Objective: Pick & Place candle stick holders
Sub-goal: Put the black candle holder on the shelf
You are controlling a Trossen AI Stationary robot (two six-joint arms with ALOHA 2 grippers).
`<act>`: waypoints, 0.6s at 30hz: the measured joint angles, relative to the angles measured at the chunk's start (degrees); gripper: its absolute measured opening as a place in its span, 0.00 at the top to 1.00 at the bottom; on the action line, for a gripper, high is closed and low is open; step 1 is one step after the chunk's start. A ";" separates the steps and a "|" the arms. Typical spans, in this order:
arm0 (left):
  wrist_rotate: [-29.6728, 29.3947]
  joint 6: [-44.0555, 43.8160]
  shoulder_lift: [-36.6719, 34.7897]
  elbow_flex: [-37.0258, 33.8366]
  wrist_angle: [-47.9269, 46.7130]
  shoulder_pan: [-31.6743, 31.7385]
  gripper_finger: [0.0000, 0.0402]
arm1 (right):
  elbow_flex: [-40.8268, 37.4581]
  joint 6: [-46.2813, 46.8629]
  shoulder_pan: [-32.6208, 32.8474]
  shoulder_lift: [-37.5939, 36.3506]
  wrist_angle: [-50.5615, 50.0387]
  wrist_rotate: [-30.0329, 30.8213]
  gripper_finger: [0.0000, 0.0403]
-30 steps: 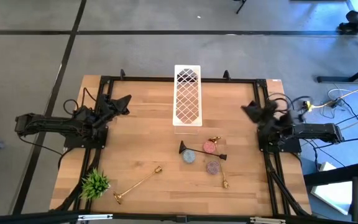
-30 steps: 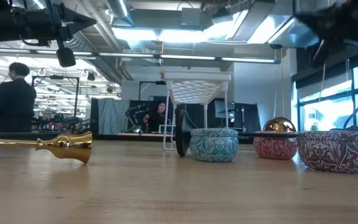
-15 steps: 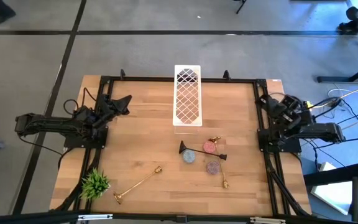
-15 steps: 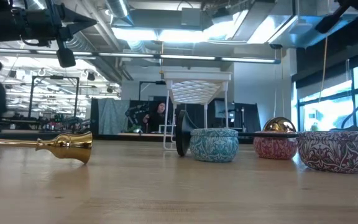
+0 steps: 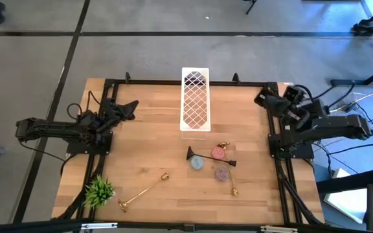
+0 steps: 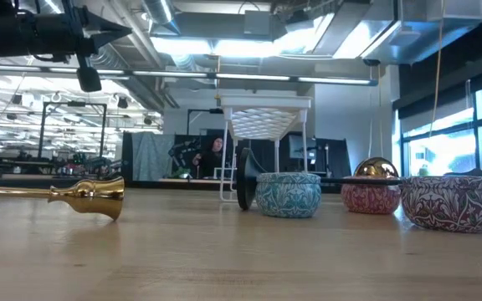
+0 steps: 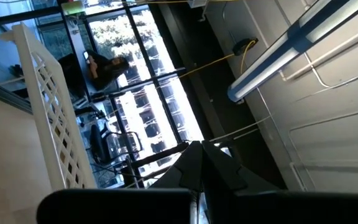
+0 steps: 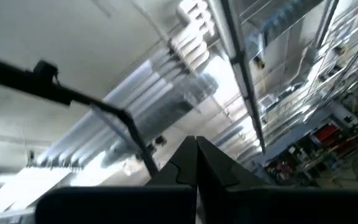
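While both arms sit at the table's sides, neither holds anything. The left gripper is at about 9 o'clock on the table, its fingers pressed together with nothing between them; in the left wrist view the fingers meet in a closed point aimed up at windows and ceiling. The right gripper is at about 2 o'clock, near the table's far right corner, raised and also clenched on nothing; its own view shows the fingers closed against ceiling ducts and lights.

The candle stick holders lie on the near half of the table. 1 long gold holder lies on its side at about 7 o'clock, slanting from the near left toward the middle; in the low view its flared candle cup rests on the wood. The black holder lies flat at about 5 o'clock, its round base toward the centre, running between 3 small patterned tins: a blue tin, a pink tin and a purple tin. Another gold holder lies just beside the purple tin, its candle cup toward the near edge. A gold piece touches the pink tin's far side.

A white lattice rack stands at 12 o'clock. A green plant tuft sits at about 8 o'clock, near the long gold holder's base.
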 joint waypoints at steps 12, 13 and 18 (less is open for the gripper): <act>1.98 0.00 -0.02 0.00 -0.89 0.00 1.00 | 28.81 -0.87 1.01 18.92 -46.20 -16.62 0.99; 2.42 0.00 0.00 0.00 -0.89 0.00 1.00 | 30.50 -0.85 1.49 20.00 -50.11 -16.62 0.99; 4.40 0.00 0.00 0.00 -0.89 0.00 1.00 | 35.63 1.18 4.22 24.36 -64.56 -16.79 0.93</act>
